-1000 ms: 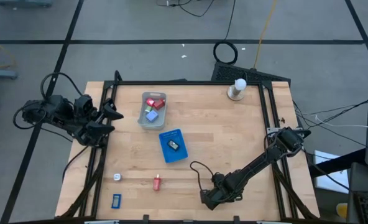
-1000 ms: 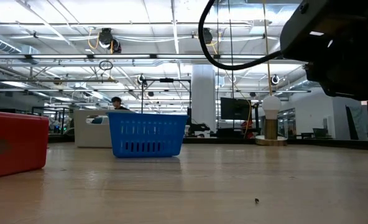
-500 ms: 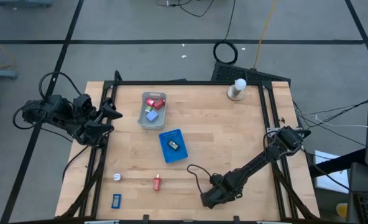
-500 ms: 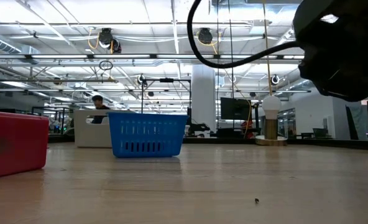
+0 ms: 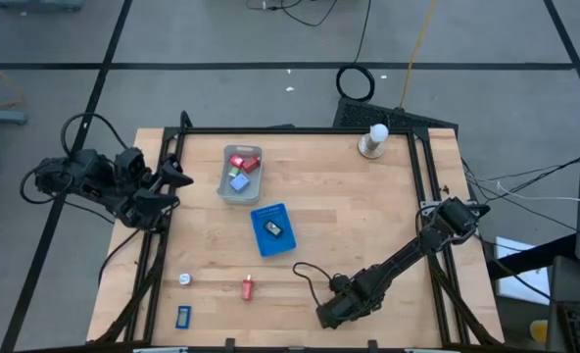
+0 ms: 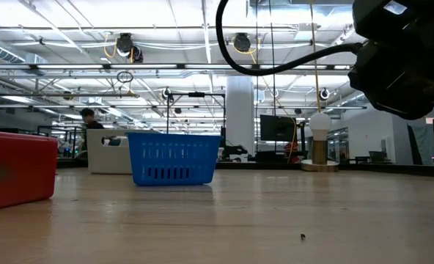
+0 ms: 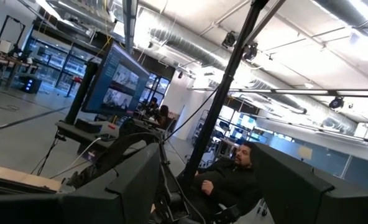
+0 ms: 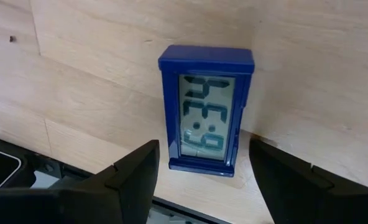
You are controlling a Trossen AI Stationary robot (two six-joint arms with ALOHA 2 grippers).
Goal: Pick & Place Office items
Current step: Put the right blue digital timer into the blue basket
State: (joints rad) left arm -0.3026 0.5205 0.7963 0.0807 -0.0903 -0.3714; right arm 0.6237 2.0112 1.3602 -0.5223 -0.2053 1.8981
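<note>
A dark blue digital clock (image 8: 206,112) lies flat on the wood near the table's near edge. My right gripper (image 8: 204,177) hangs above it, pointing steeply down, open, one finger on each side of the clock and touching nothing. In the high view this gripper (image 5: 326,314) hides the clock. More office items lie at the near left: a red piece (image 5: 247,288), a white piece (image 5: 185,279) and a dark blue piece (image 5: 183,316). My left gripper (image 5: 175,184) waits raised at the table's left edge, open and with nothing between its fingers.
A grey tray (image 5: 225,188) with red and pale blue pieces stands far left of centre. A blue basket (image 5: 266,243) holding a dark item sits mid-table. A white knob on a round base (image 5: 373,139) stands at the far right. A black cable (image 5: 305,270) loops from my right arm.
My right gripper has rolled about the line it points along, staying above the near edge. Its cable loop has swung toward the table's left. A person in the room behind has walked to the left.
</note>
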